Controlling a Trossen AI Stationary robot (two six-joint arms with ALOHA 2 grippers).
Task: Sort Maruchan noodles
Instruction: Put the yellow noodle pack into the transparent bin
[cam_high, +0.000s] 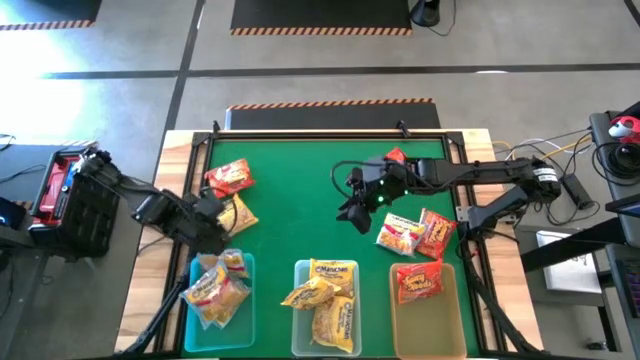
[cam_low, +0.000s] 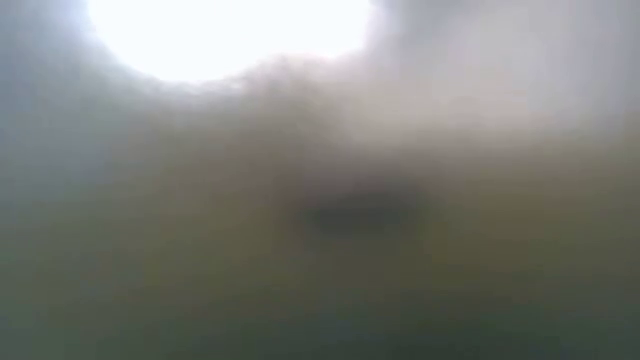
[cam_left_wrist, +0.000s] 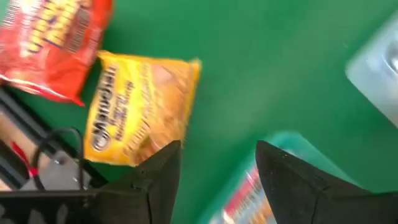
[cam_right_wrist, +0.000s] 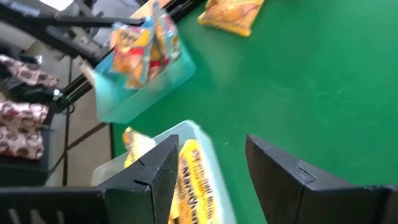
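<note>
The sorting looks a bit over half done. Three bins sit along the near edge: the left bin (cam_high: 246, 300) holds about three orange-yellow packets, the middle bin (cam_high: 300, 325) about three yellow ones, the right bin (cam_high: 440, 325) one red. Five Maruchan noodles are left on the green mat: a red packet (cam_high: 229, 177) and a yellow packet (cam_high: 240, 214) at left, and three at right (one half hidden behind the arm). The left gripper (cam_left_wrist: 216, 163) hovers over the left bin's far edge, fingers apart, empty. The right gripper (cam_right_wrist: 208, 163) hangs mid-table, fingers apart, empty.
</note>
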